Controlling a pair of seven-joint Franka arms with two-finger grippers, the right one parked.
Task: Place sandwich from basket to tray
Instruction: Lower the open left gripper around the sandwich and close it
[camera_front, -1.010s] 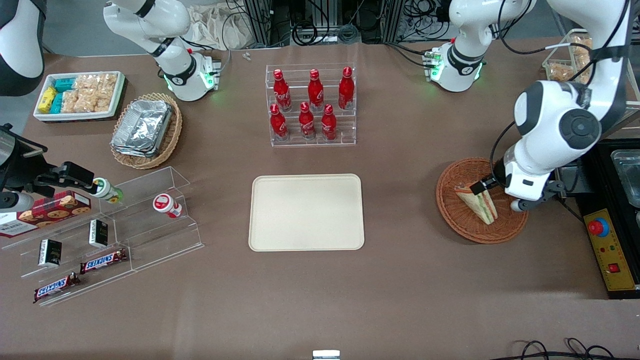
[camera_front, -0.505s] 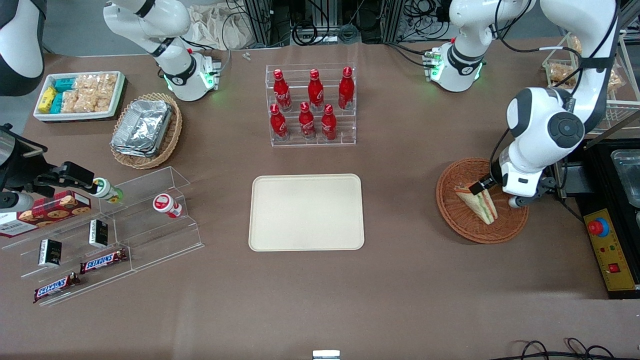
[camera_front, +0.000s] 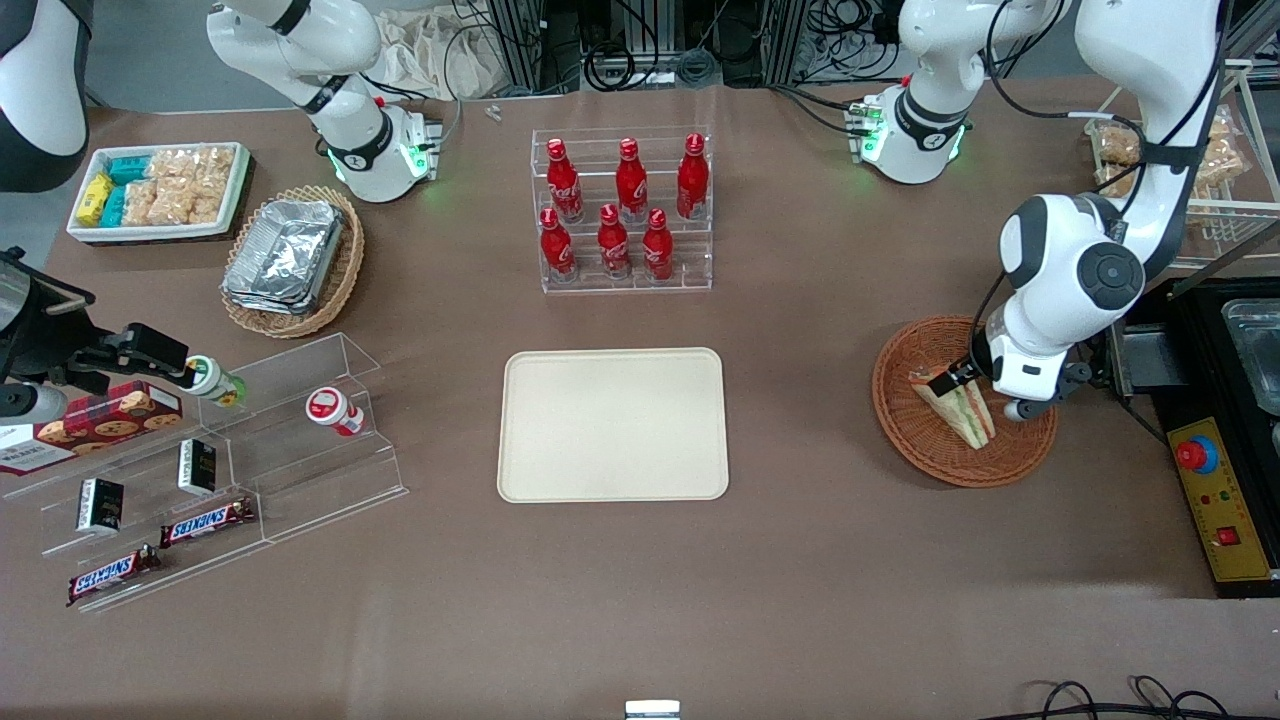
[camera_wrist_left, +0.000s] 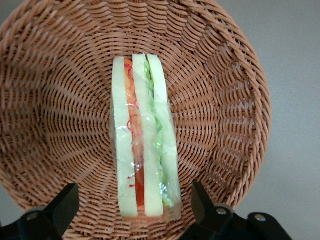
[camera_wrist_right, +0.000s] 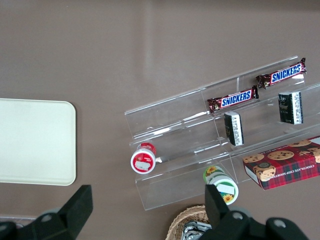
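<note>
The sandwich (camera_front: 962, 408) lies in the reddish-brown wicker basket (camera_front: 925, 450) toward the working arm's end of the table. In the left wrist view the sandwich (camera_wrist_left: 145, 145) lies with its filling edge up, orange-red and green layers showing, on the basket's weave (camera_wrist_left: 60, 100). My left gripper (camera_front: 978, 393) is low over the basket, open, with one finger (camera_wrist_left: 62, 205) on each side of the sandwich's wide end and not touching it. The gripper (camera_wrist_left: 132, 206) holds nothing. The cream tray (camera_front: 612, 424) lies bare mid-table.
A clear rack of red bottles (camera_front: 623, 210) stands farther from the front camera than the tray. A black control box with a red button (camera_front: 1197, 455) sits beside the basket. Clear snack shelves (camera_front: 220, 450) and a foil-container basket (camera_front: 290, 258) lie toward the parked arm's end.
My left arm has swung a little toward the sandwich, and the gripper has shifted slightly with it. The sandwich and basket have not moved.
</note>
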